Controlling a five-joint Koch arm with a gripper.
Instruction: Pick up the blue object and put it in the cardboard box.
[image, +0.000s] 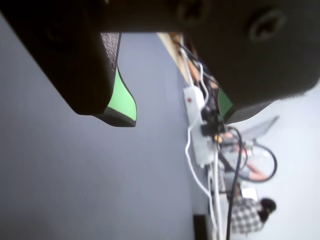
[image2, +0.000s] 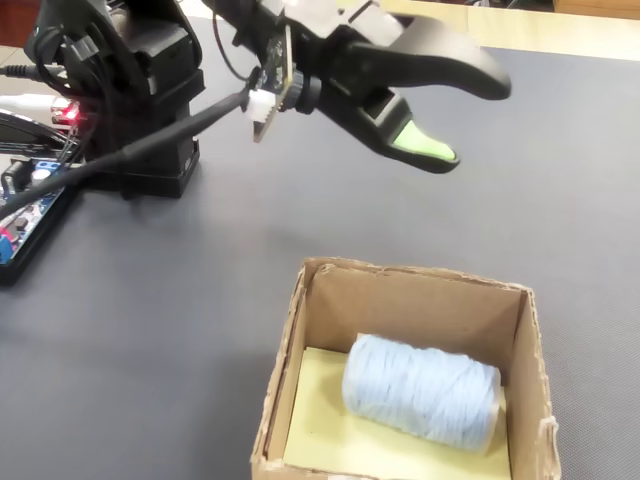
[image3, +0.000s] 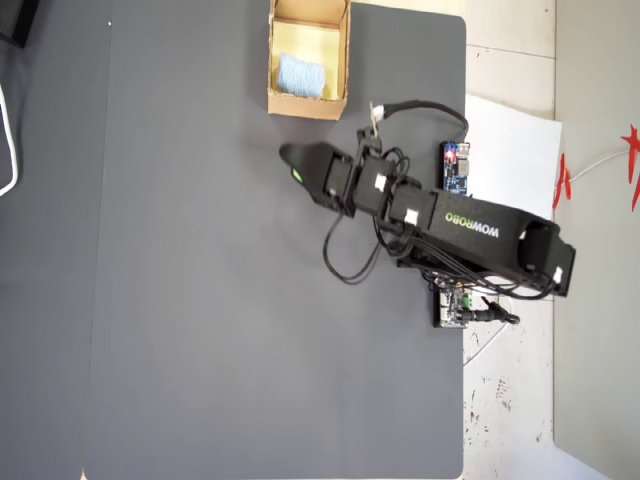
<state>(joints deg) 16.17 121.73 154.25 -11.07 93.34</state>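
- Yarn-like and ribbed, the blue object lies on its side inside the cardboard box, resting on the yellowish floor toward the right half of the box in the fixed view.
- In the overhead view we see the same pale blue lump within the box, which stands at the far edge of the dark grey mat.
- We find the gripper raised above the mat, beyond the box and well apart from it, touching nothing.
- Its jaws stand parted and hold nothing; in the wrist view we see the two green-lined tips with bare mat between them.
- From overhead the gripper points left, just nearer than the box and to the left of the arm's base.
- We note a white paper sheet to the right of the mat, partly under the arm.
- A small blue circuit board lies at the mat's right edge.
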